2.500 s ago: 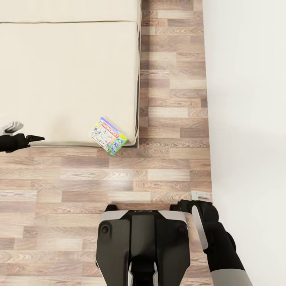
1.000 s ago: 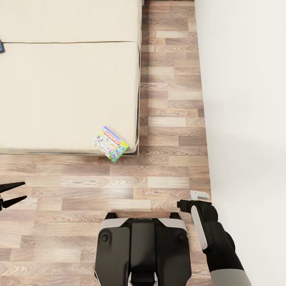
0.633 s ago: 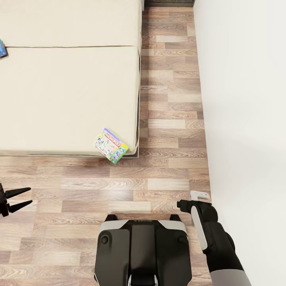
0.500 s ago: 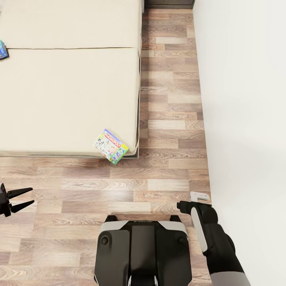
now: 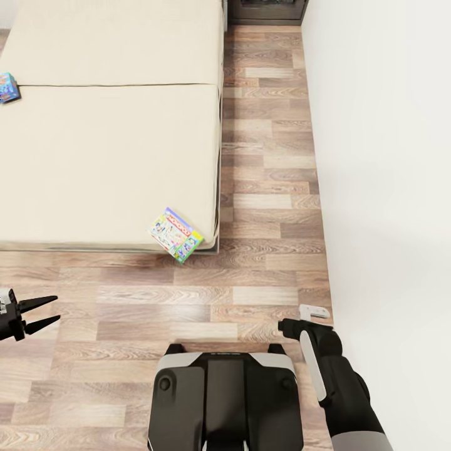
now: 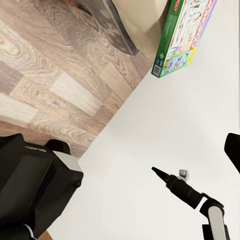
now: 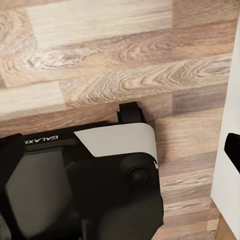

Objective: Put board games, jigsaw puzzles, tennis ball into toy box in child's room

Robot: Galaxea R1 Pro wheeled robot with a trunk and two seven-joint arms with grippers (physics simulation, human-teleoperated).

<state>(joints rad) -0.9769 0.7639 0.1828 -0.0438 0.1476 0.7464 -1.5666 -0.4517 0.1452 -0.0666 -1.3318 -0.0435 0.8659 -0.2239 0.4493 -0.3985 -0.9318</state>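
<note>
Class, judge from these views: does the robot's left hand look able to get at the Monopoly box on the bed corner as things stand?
Probably not yet. The left hand, open, hangs over bare floor, well short of the Monopoly box overhanging the bed edge. Nothing blocks the way; the gap does.

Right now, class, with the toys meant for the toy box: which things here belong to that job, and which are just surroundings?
Belonging to the job:
- colourful Monopoly board game box overhanging the bed's near edge
- small blue board game box at the bed's far left
- left gripper, open and empty

Just surroundings:
- cream bed
- wood-plank floor
- white wall
</note>
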